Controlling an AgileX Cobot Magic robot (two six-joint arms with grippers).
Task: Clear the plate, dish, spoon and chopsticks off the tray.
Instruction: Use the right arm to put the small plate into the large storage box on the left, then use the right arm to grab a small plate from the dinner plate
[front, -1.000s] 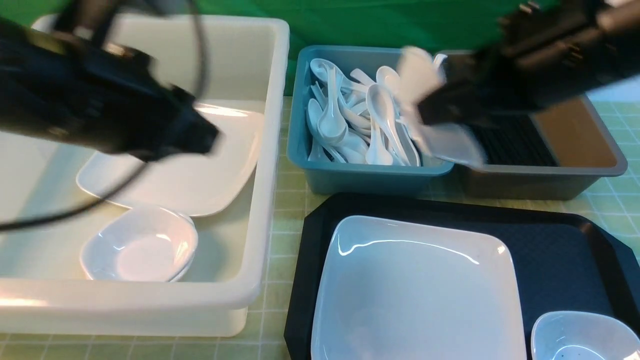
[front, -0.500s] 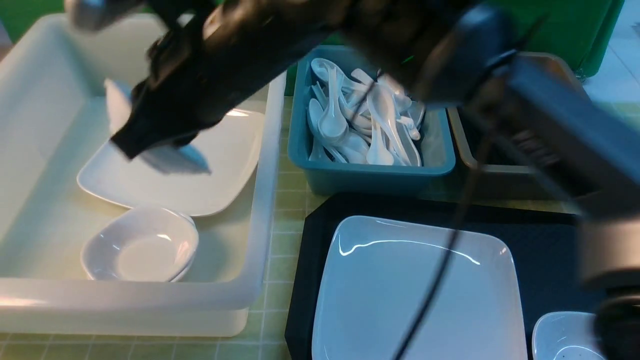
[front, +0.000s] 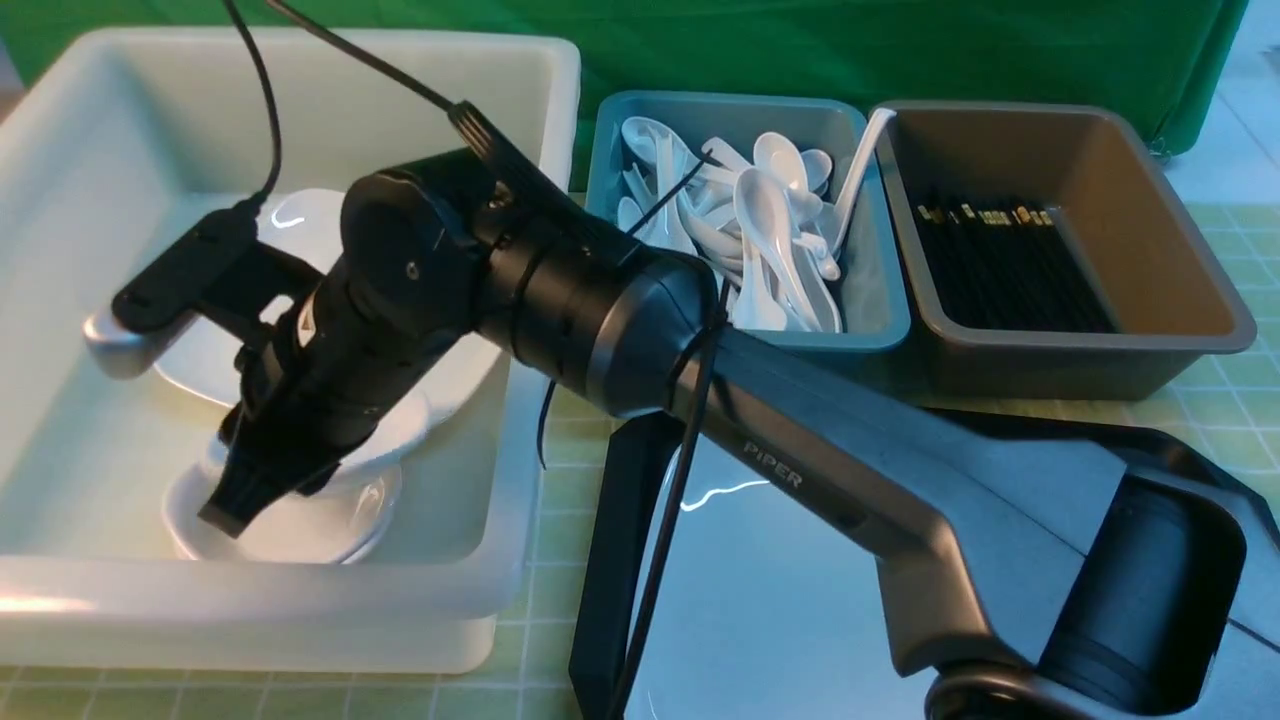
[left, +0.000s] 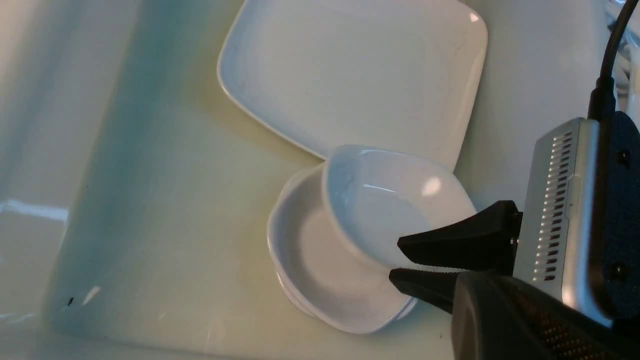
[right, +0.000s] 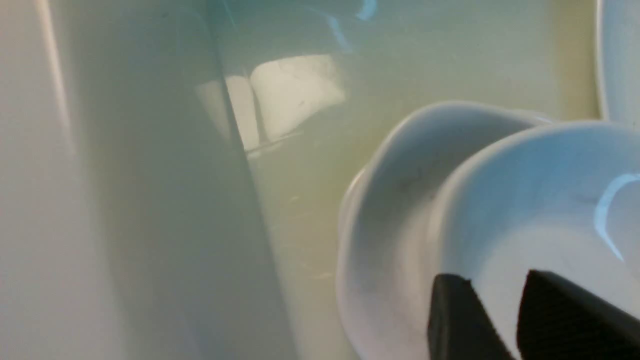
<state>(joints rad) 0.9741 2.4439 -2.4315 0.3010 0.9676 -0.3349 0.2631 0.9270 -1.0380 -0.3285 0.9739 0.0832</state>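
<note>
The right arm reaches across into the white tub on the robot's left side of the surface. The right jaws stand a little parted, their black fingers on either side of the rim of the small dish. It looks as if they have let go of it, though the view is too poor to tell whether a finger touches the rim. The dish lies tilted, partly inside the stacked dishes on the tub floor, just beside a second plate. The other plate sits on the black tray, partly hidden under the arm. The left jaws show only in the left wrist view; they are closed.
</note>
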